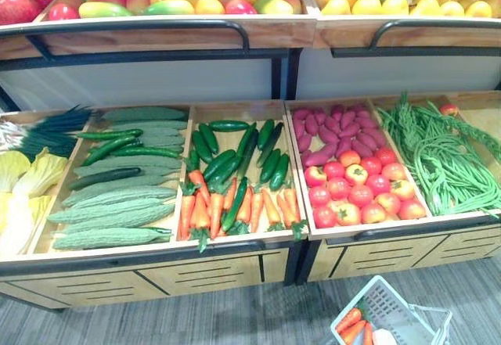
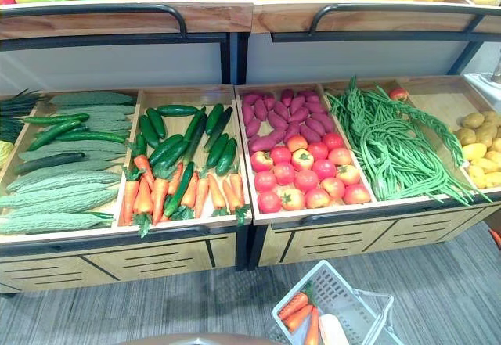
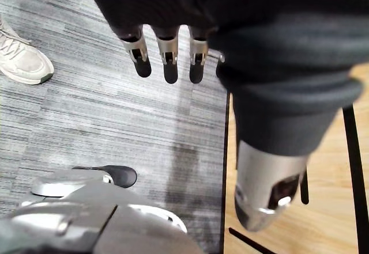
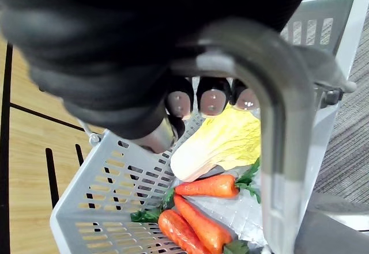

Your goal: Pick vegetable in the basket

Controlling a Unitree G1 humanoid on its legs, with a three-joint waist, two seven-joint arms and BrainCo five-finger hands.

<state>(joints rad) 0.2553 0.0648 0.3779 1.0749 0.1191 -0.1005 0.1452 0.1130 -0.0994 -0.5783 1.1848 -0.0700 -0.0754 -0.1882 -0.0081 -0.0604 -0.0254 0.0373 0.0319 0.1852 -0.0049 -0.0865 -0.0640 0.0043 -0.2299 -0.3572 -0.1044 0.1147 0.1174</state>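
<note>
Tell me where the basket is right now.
Low in the eye views, right of centre, the basket is over the floor before the tomatoes, its handle gripped by the right hand.

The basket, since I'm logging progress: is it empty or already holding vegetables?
Holding some, not empty: the white basket contains orange carrots and a pale yellow cabbage, lying on its floor.

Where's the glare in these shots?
Right wrist view: a pale sheen runs along the basket handle gripped by the right hand; left eye view: small glints on the tomatoes; left wrist view: glints on the silver of the left hand.
</note>
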